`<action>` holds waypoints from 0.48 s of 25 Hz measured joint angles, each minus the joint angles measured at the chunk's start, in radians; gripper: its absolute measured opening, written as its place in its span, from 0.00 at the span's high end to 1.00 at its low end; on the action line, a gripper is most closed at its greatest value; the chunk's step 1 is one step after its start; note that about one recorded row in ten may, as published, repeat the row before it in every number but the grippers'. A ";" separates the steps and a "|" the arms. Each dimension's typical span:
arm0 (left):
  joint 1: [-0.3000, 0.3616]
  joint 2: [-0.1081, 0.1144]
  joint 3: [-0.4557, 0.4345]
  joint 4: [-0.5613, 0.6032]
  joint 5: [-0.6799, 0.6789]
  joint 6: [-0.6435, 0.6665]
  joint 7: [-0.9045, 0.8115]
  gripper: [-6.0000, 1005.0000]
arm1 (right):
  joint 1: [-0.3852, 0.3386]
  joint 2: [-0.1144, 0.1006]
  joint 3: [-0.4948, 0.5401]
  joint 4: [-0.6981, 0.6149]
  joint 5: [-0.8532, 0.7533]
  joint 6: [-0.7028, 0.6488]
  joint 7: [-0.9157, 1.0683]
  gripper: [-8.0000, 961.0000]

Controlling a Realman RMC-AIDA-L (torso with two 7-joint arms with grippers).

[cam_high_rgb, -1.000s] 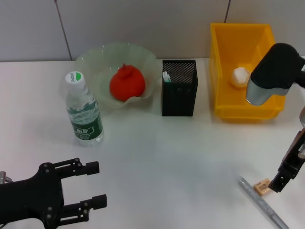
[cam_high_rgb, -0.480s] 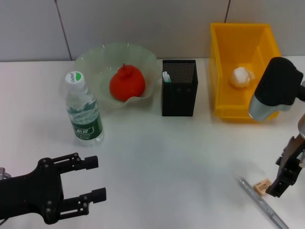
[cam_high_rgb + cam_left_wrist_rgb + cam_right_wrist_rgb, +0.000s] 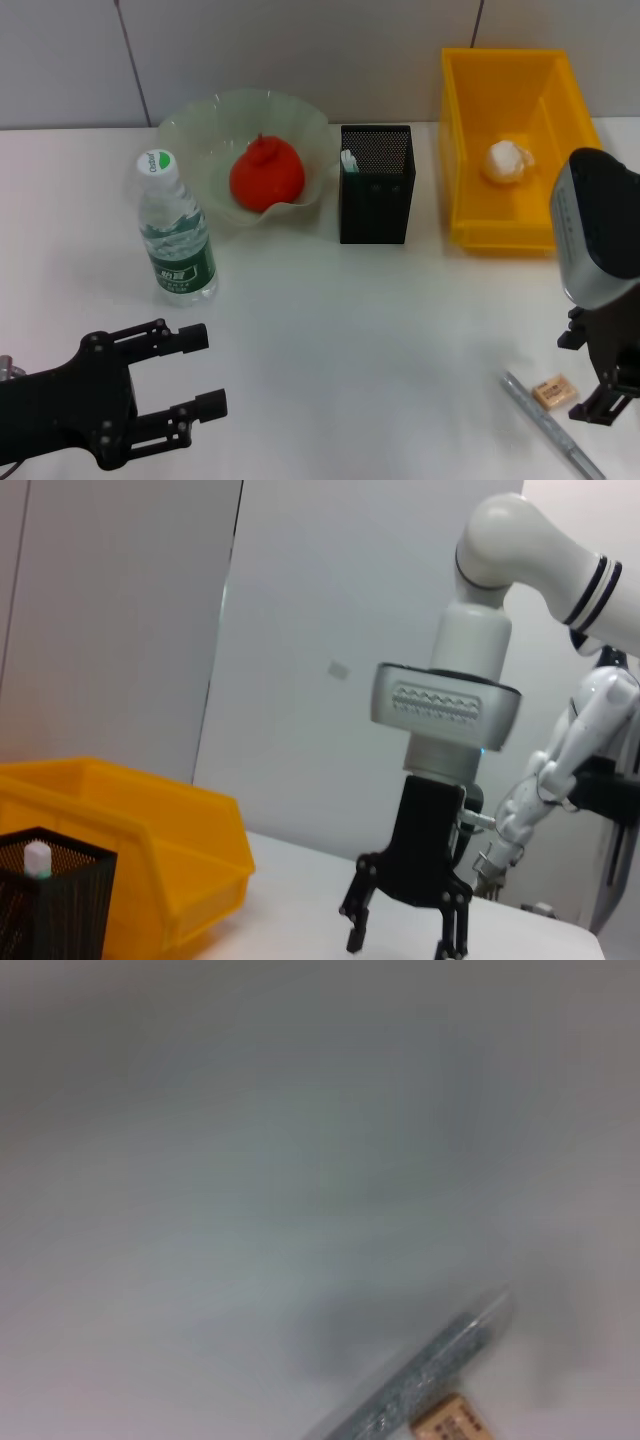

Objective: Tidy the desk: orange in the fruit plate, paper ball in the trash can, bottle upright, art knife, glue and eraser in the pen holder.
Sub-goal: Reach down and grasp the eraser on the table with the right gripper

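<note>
The orange [image 3: 267, 176] lies in the fruit plate [image 3: 200, 118]. The bottle [image 3: 178, 238] stands upright in front of the plate. The paper ball [image 3: 506, 160] lies in the trash can [image 3: 470, 140]. A white-tipped stick [image 3: 349, 160] stands in the pen holder [image 3: 377, 200]. The eraser [image 3: 553, 391] and the art knife [image 3: 548, 424] lie on the table at the front right, and both show in the right wrist view, the eraser [image 3: 451, 1426] and the knife [image 3: 430, 1380]. My right gripper [image 3: 600, 404] hangs open just right of the eraser, as the head view shows. My left gripper [image 3: 195, 375] is open and empty at the front left.
The white table [image 3: 350, 340] runs to a grey wall behind. The trash can [image 3: 150, 830] and pen holder [image 3: 50, 900] stand along the back edge. The right arm's large wrist housing [image 3: 600, 235] hangs in front of the trash can's right side.
My right arm has swung down and toward the front right. Its gripper is still just right of the eraser. The left gripper has hardly moved.
</note>
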 joint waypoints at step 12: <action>0.000 -0.020 -0.010 -0.007 -0.005 0.006 -0.004 0.30 | 0.002 -0.002 -0.008 0.018 -0.062 0.015 -0.175 0.13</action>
